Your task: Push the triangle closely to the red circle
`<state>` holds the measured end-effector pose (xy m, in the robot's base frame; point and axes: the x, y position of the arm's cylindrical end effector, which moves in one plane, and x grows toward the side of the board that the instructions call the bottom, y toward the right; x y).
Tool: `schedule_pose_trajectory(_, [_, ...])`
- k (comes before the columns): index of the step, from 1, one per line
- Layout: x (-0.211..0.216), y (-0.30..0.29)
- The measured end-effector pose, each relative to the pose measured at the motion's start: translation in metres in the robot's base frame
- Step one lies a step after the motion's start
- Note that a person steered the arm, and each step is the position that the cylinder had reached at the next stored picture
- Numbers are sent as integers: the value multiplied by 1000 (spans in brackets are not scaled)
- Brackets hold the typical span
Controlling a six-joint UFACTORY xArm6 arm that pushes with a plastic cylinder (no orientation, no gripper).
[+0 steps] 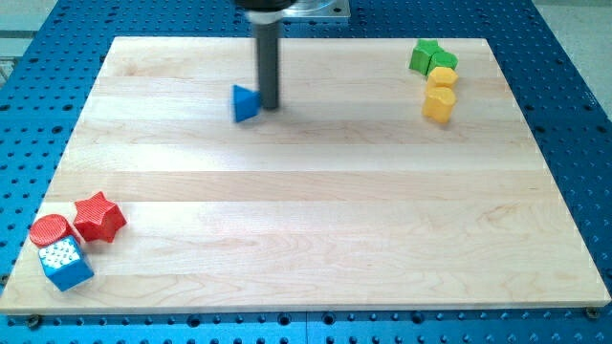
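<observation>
One blue triangle (246,103) touches my tip (271,106); red circle (49,230) well apart.

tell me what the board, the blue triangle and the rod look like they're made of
Board: pale wood, probably maple, with visible grain and plank seams, satin sheen. Blue triangle: looks like painted wood or plastic, matte, evenly coloured; cannot tell which. Rod: dark, smooth, likely metal or plastic; my tip sits just right of the triangle.

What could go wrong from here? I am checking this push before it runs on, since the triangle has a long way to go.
1. My tip touches the blue triangle on its right side, but the red circle lies far toward the bottom left; the triangle may slide off line.
2. The red star sits beside the circle and could get knocked.
</observation>
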<state>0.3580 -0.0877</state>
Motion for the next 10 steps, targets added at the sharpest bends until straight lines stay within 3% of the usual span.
schedule_pose_trajectory(1, [63, -71])
schedule_pose_trajectory(2, [54, -40])
schedule_pose_trajectory(3, [-7, -13])
schedule_pose_trajectory(4, [12, -75])
schedule_pose_trajectory(5, [111, -117])
schedule_pose_trajectory(6, [163, -146])
schedule_pose_trajectory(8, [67, -52])
schedule_pose_trajectory(9, [177, -30])
schedule_pose_trajectory(10, [257, -56])
